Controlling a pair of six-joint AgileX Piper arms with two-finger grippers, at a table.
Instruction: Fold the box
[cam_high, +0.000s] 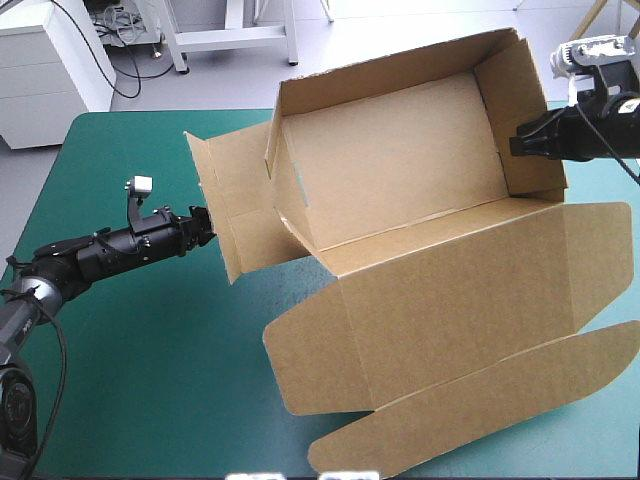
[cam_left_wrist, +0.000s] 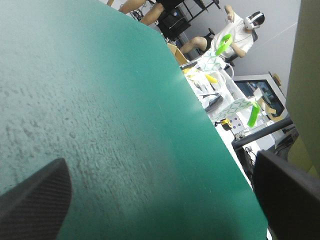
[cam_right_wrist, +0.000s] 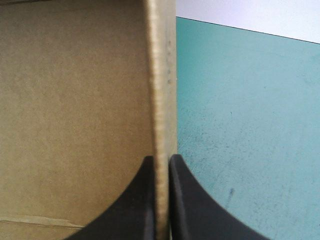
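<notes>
Right claw (cam_right_wrist: 161, 164) gripped box (cam_high: 400, 180) wall (cam_high: 528, 110); left claw (cam_high: 207, 224) stood released beside flap (cam_high: 225, 200). Wall needed steadying while flap tucked inward.

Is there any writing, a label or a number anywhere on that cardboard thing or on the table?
None can be read. The brown cardboard box is plain board, with no print, label or number on any face that shows. The teal-green table cover bears no writing either.
</notes>
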